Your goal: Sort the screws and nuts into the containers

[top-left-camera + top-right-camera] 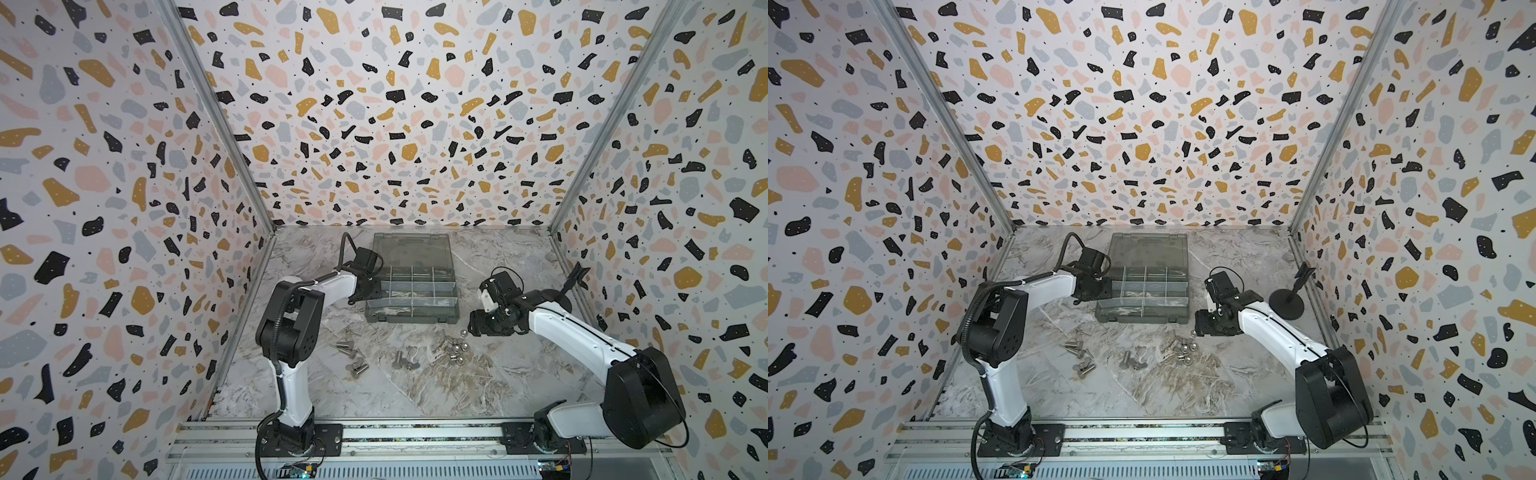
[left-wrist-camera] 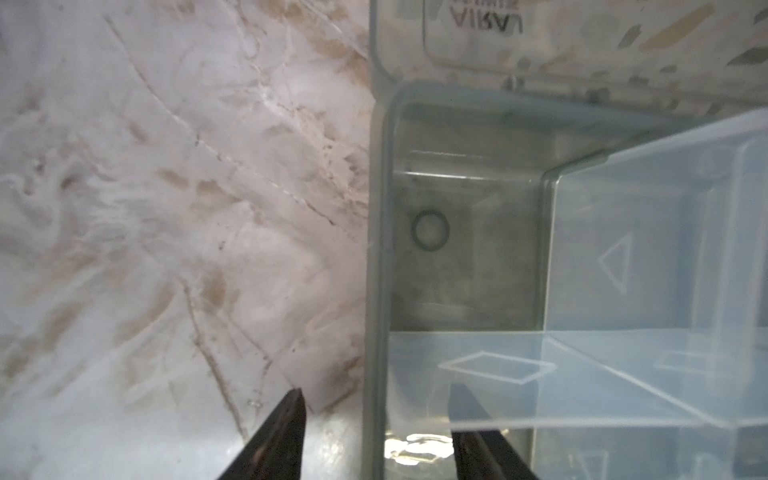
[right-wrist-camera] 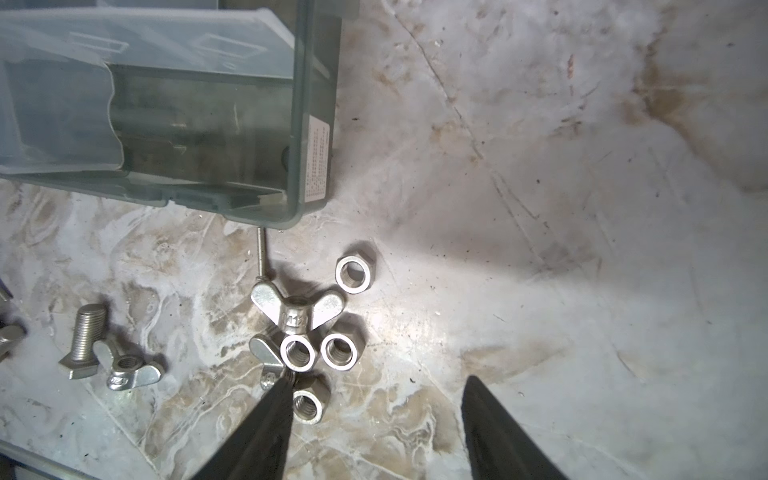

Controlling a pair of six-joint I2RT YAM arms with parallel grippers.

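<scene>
The grey organiser box [image 1: 411,319] lies open in both top views, its containers [image 1: 422,286] walled by clear dividers. My left gripper [image 2: 378,390] is open astride the box's left wall [image 2: 376,249], with one finger outside and one inside a container. A blurred bright patch [image 2: 415,449] lies between them. Screws [image 1: 348,348] and nuts [image 1: 455,350] are scattered in front of the box. Low over the table, my right gripper [image 3: 379,376] is open, one fingertip [image 3: 284,380] at a cluster of hex nuts [image 3: 338,351] and a wing nut [image 3: 297,309]. Nothing is held.
The box's lid [image 1: 411,249] lies flat behind it. A thick bolt [image 3: 85,345] and another wing nut [image 3: 129,370] lie further along. A black stand with a round base [image 1: 1287,304] is at the right wall. Patterned walls enclose three sides.
</scene>
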